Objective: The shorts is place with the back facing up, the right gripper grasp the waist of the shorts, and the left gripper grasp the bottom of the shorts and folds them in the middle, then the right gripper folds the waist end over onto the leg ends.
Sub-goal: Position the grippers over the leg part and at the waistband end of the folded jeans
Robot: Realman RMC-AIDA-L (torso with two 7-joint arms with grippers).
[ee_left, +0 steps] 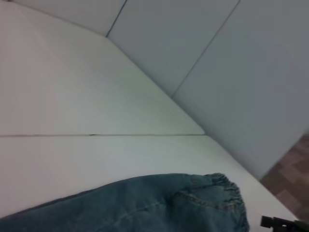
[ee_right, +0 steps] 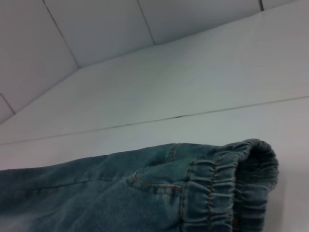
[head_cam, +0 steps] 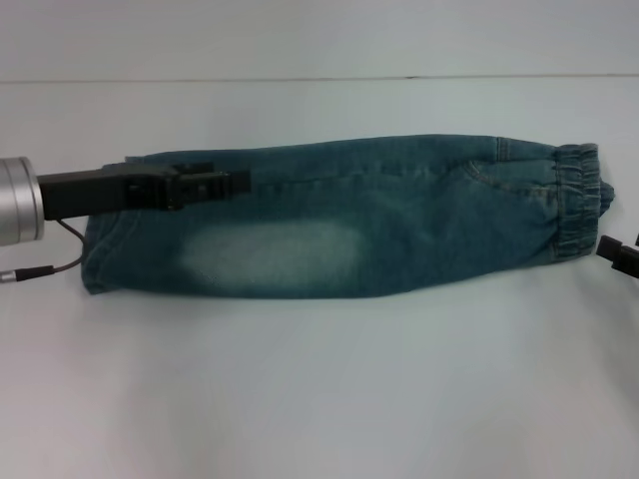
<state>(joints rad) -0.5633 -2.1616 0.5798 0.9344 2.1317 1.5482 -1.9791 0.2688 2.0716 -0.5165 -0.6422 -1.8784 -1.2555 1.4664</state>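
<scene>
The shorts (head_cam: 339, 230) lie folded lengthwise on the white table, a long denim strip with a pale bleached patch (head_cam: 270, 254). The ruffled waist (head_cam: 579, 200) points right and the bottom of the shorts (head_cam: 100, 249) points left. My left gripper (head_cam: 215, 185) reaches in from the left on its silver wrist (head_cam: 18, 200), over the upper edge of the leg part. Only a black tip of my right gripper (head_cam: 621, 254) shows at the right edge, just beside the waist and apart from it. The waist (ee_right: 227, 193) shows at the lower right of the right wrist view; the left wrist view shows the waist (ee_left: 224, 188) and the right gripper (ee_left: 282, 223) beyond it.
The white table (head_cam: 319, 399) has a seam line (head_cam: 319, 78) across the back, with pale wall panels (ee_left: 217, 58) beyond it. A thin cable (head_cam: 45, 267) hangs from the left wrist near the leg end. Floor tiles (ee_left: 292, 179) show past the table's edge.
</scene>
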